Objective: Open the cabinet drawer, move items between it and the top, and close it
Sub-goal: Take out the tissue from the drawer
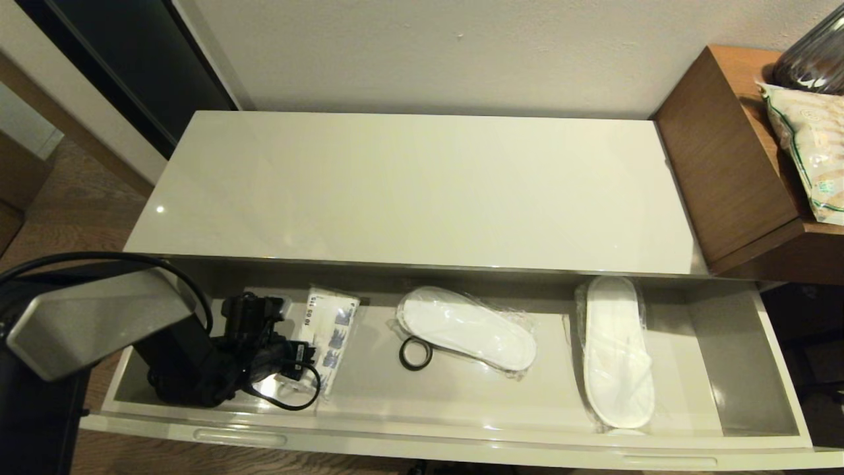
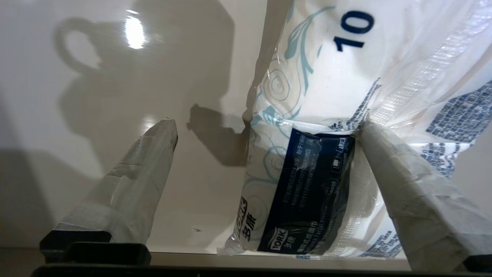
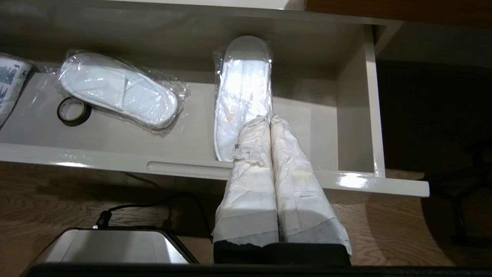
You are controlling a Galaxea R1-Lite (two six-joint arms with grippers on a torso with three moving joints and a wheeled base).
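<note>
The cabinet drawer (image 1: 461,402) stands pulled out below the glossy cream top (image 1: 422,191), which has nothing on it. The white tissue pack (image 1: 328,330) with blue print lies flat on the drawer floor at the left. My left gripper (image 1: 290,349) is down inside the drawer beside it. In the left wrist view this gripper (image 2: 266,125) is open wide. One taped finger (image 2: 399,184) touches the tissue pack (image 2: 319,127); the other finger (image 2: 146,169) is over the bare floor. My right gripper (image 3: 269,119) is shut and empty above the drawer's front panel, out of the head view.
Two wrapped white slippers (image 1: 468,326) (image 1: 616,349) and a black tape ring (image 1: 415,354) lie in the drawer. Slim handles (image 1: 241,437) (image 1: 669,460) sit on the front panel. A taller brown wooden unit (image 1: 725,152) with a snack bag (image 1: 814,145) stands at the right.
</note>
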